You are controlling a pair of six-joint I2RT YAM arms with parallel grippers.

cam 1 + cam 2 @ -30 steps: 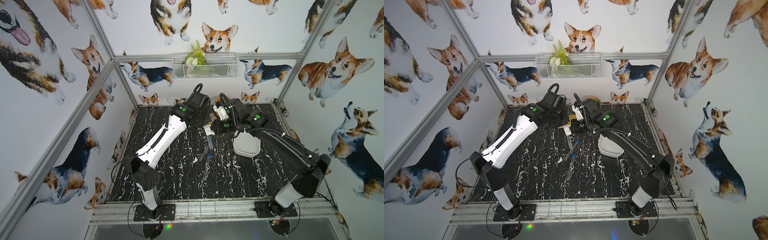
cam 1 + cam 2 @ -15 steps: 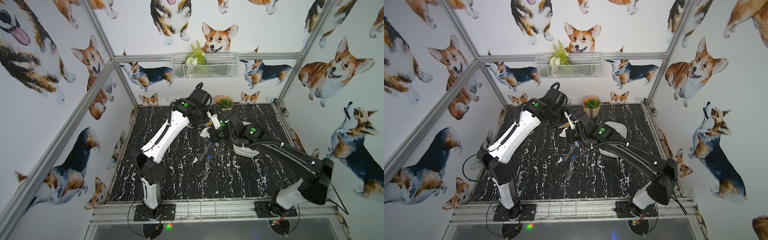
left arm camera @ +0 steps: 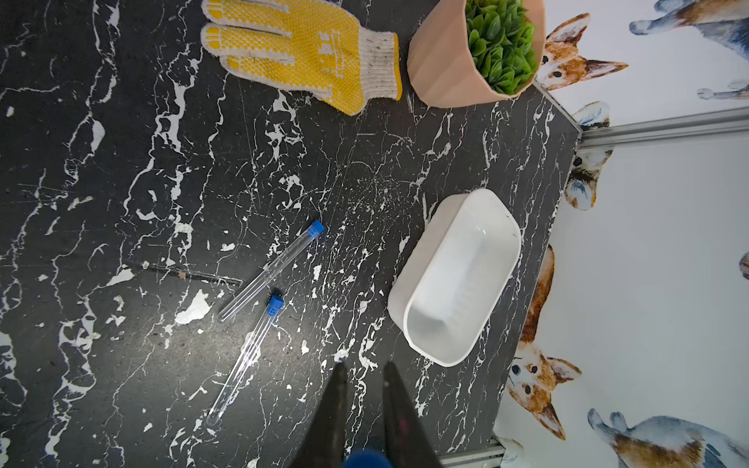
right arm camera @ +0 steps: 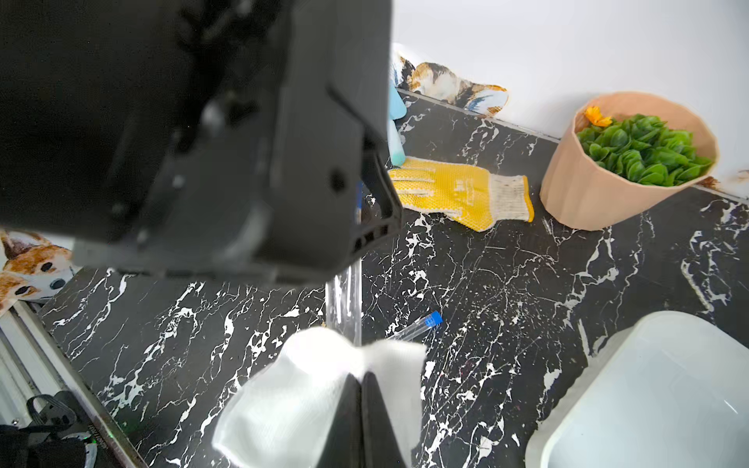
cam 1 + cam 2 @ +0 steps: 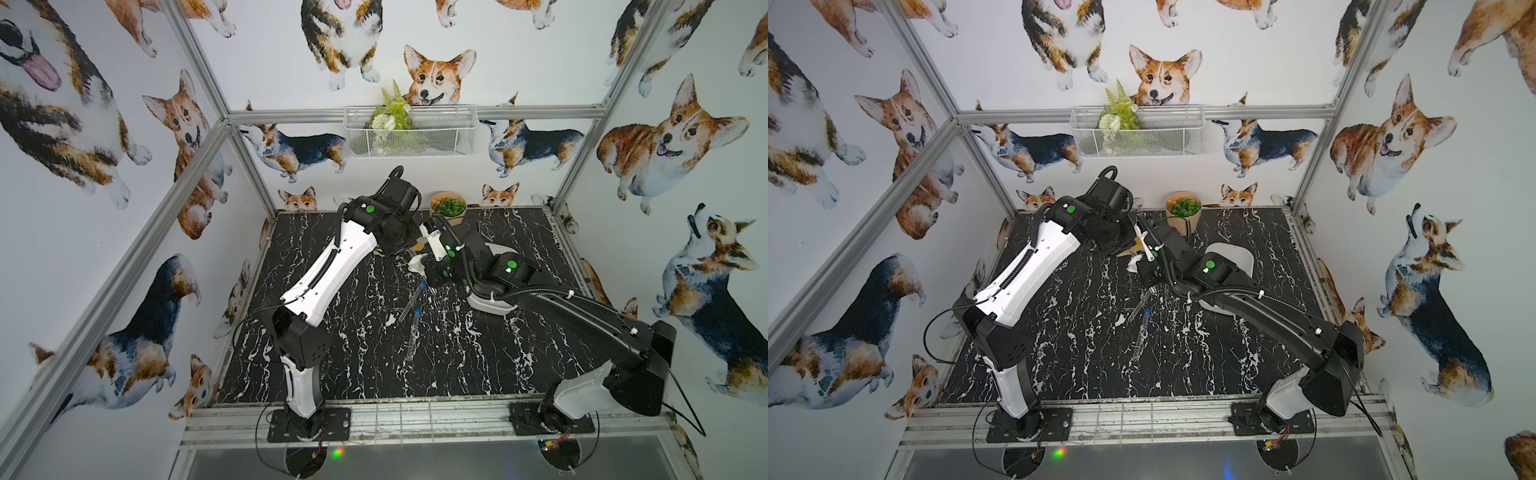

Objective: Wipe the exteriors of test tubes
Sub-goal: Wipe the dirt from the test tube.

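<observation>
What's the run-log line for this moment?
left gripper: shut on test tube | right gripper: shut on white cloth at tube's lower end | two other tubes: on table

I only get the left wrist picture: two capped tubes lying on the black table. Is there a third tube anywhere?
Observer: Yes. In the right wrist view a third tube hangs from the left jaws, which are shut on it.
Operator: What wipes it?
Observer: A white cloth, pinched in the right jaws, sits at that tube's lower end.
Operator: Anything else I miss?
Observer: A light-blue tool lies at the finger end of the yellow glove, partly hidden.
</observation>
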